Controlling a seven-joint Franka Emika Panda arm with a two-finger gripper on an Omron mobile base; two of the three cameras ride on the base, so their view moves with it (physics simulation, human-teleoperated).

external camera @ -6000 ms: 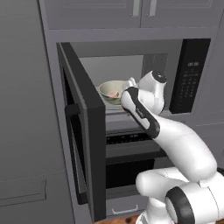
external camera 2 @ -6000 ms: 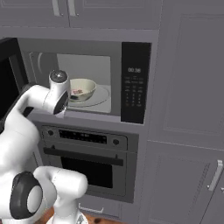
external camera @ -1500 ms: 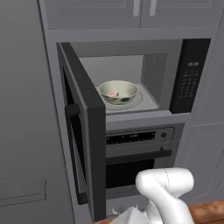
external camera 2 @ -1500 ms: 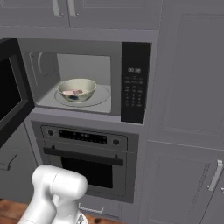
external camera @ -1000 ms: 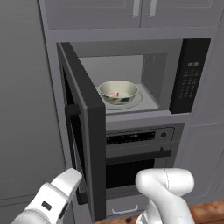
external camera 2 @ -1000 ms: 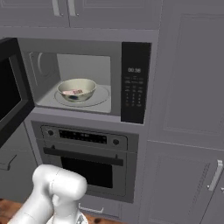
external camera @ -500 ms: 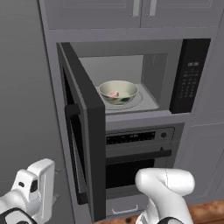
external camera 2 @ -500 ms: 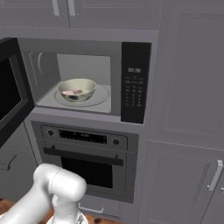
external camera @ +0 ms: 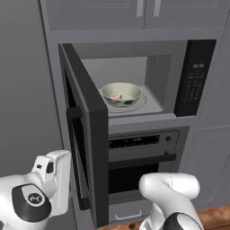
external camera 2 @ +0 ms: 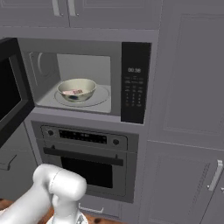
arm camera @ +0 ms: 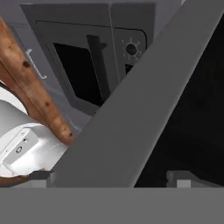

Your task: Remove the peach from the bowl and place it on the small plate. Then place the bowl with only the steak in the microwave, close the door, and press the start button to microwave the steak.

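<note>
End effector (arm camera: 111,177) low, beside the outer face of the open door (external camera: 92,134); hand view shows its two dark fingertips (arm camera: 41,176) apart at the bottom corners with nothing between them, so jaws stand wide; the door's grey edge (arm camera: 131,113) runs diagonally right in front of them, dark window to one side; wrist and hand (external camera: 51,177) visible at lower left of left base view, just left of the door.

Door swung fully out on its left hinge, standing between the hand and the cavity of the microwave (external camera 2: 83,74); bowl (external camera: 121,94) sits on the round turntable inside, centred; pink steak (external camera 2: 73,92) lies in the bowl; black keypad panel (external camera 2: 134,83) to the right of the cavity.

Below: built-in oven (external camera 2: 83,162) with horizontal handle and knobs (arm camera: 131,49); grey cabinets (external camera 2: 188,109) above and to the right; wood-coloured strip (arm camera: 30,87) crosses the hand view.
</note>
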